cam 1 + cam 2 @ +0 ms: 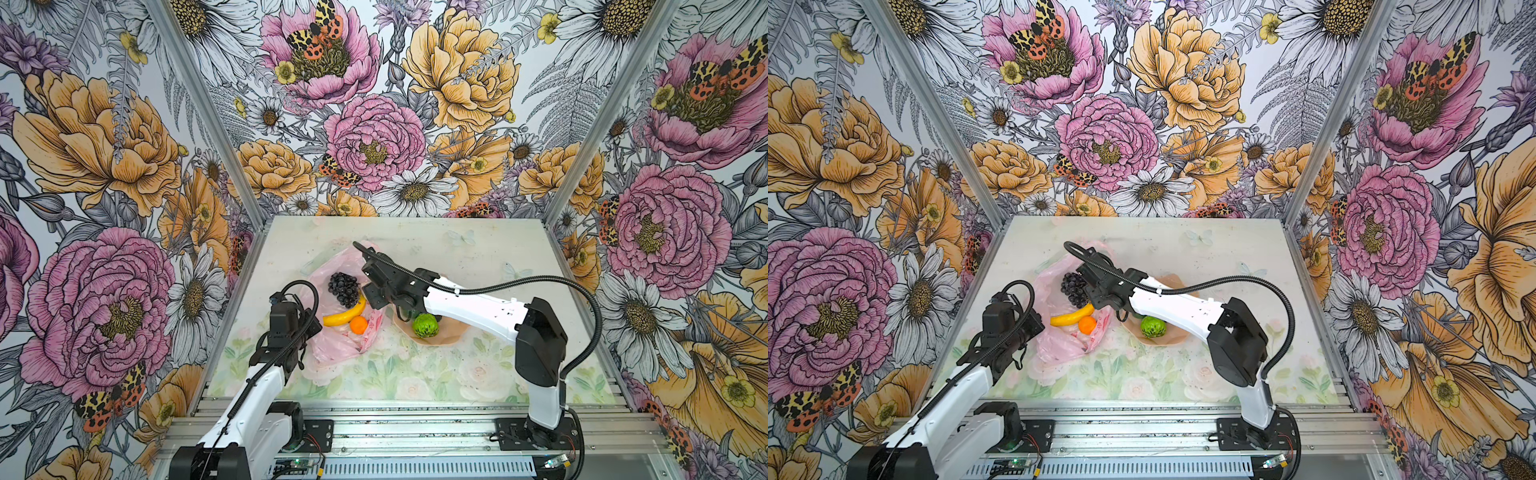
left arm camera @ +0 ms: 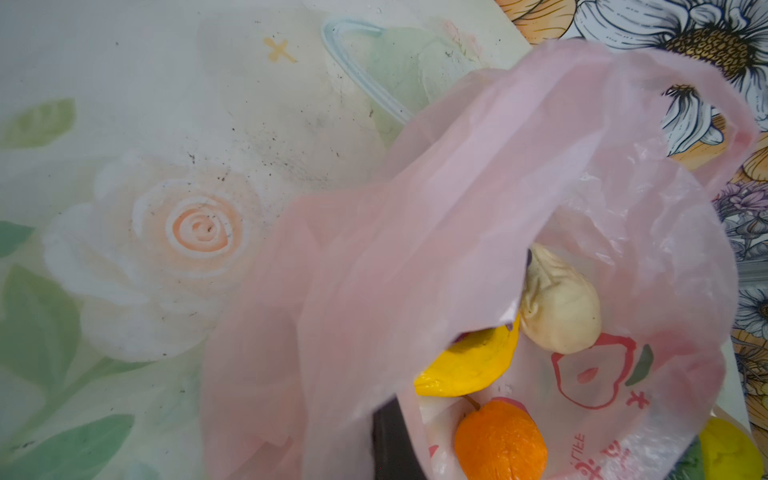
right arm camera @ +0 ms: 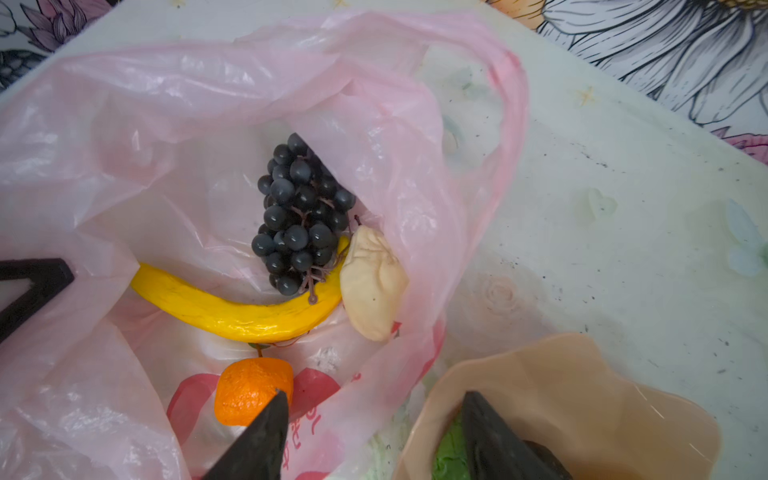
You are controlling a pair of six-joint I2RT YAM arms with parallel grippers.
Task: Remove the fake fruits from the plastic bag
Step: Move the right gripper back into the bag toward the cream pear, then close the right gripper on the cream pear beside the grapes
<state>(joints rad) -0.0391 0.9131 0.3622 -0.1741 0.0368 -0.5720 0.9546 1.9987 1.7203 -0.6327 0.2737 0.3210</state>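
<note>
left jaws: closed, pinching plastic bag (image 3: 124, 124) | right jaws: apart, empty, above bag and bowl (image 3: 582, 395) | in bag on table (image 1: 478, 257): banana (image 3: 232, 316), grape bunch (image 3: 299, 216), small orange (image 3: 249, 386), cream-white lump (image 3: 374, 286) | green ball (image 1: 425, 325): in bowl

We see the plastic bag (image 3: 124, 124), thin translucent pink with red prints, lying crinkled with its mouth spread wide and one loop handle (image 3: 513, 137) arching free. Inside we count four pieces. The dark grape bunch (image 3: 299, 216) rests with its stem end on the yellow banana (image 3: 232, 311), which curves beneath it. The cream-white lump (image 3: 374, 286) touches the banana's tip. The small orange (image 3: 249, 388) lies just beside the banana's outer curve. The bumpy lime-green ball (image 1: 425, 325) sits outside the bag, to its right in both top views.
</note>
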